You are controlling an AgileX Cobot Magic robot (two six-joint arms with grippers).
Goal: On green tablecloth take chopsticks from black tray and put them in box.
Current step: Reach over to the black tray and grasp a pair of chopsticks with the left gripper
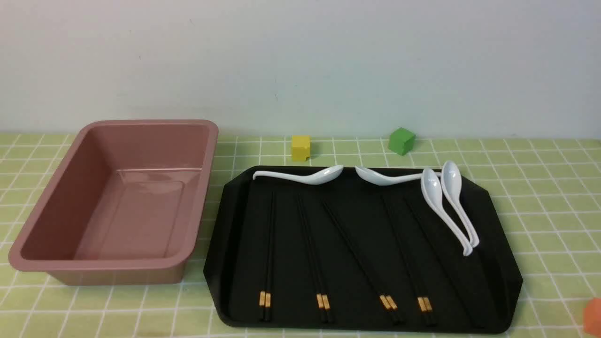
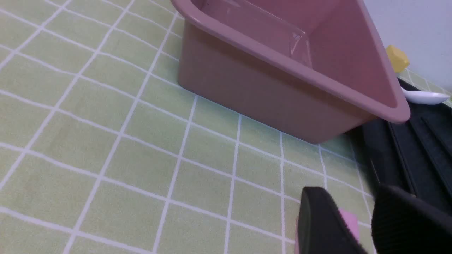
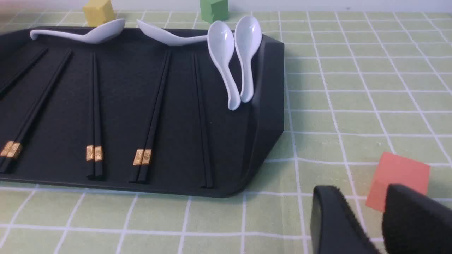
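Several pairs of black chopsticks [image 1: 267,244] with gold bands lie side by side in the black tray [image 1: 497,225] on the green tablecloth [image 1: 540,197]. The pink box [image 1: 101,266] stands empty to the tray's left. Neither gripper shows in the front view. In the left wrist view my left gripper [image 2: 348,197] hovers open over the cloth, near the box [image 2: 265,88] and the tray's [image 2: 423,151] corner. In the right wrist view my right gripper [image 3: 358,192] is open over the cloth, off the tray's [image 3: 268,106] near right corner, with chopsticks [image 3: 152,116] beyond it.
Several white spoons [image 1: 441,206] rest along the tray's far rim and right side. A yellow cube [image 1: 300,148] and a green cube [image 1: 401,141] sit behind the tray. An orange cube [image 3: 399,176] lies by the right gripper, a pink block [image 2: 349,220] under the left one.
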